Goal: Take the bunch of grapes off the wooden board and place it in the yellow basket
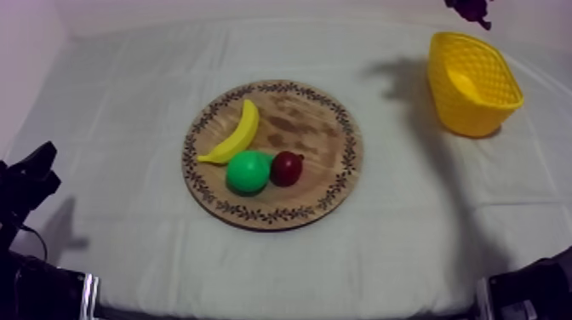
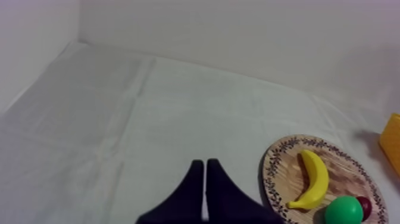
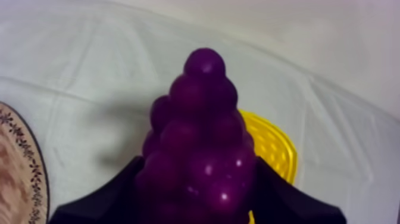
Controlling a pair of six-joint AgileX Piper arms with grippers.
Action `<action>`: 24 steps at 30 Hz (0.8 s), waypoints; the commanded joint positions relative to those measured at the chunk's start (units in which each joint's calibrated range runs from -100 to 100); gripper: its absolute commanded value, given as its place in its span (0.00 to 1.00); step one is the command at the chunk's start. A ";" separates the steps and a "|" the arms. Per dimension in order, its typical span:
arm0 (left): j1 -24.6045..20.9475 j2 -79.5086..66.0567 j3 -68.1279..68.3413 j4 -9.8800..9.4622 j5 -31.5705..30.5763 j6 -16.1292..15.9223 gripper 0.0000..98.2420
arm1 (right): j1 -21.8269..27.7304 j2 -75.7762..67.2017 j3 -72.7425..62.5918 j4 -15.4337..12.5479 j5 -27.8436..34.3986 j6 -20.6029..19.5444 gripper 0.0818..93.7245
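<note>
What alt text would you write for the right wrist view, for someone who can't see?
A purple bunch of grapes is gripped between the right arm's black fingers, held in the air with the yellow basket just beyond it. Below lies the grey-white cloth, with the wooden board's patterned rim nearby.

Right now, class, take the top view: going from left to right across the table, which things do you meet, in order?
banana → small red fruit → yellow basket. Left out: the pear, which overlaps the banana, and the bunch of grapes, which overlaps the basket.
</note>
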 commanded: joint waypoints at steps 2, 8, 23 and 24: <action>0.00 0.00 -0.02 -0.02 -0.01 0.01 0.00 | 1.18 0.01 1.37 0.43 -0.80 -0.62 0.16; 0.00 0.00 -0.02 -0.02 -0.01 0.01 0.00 | 3.78 0.52 5.25 1.48 -3.68 -2.39 0.16; 0.00 0.00 -0.02 -0.02 -0.01 0.01 0.00 | 7.20 6.72 14.48 4.28 -10.77 -8.00 0.16; 0.00 0.00 -0.02 -0.02 -0.01 0.01 0.00 | 7.24 7.36 14.73 4.36 -11.01 -8.18 0.16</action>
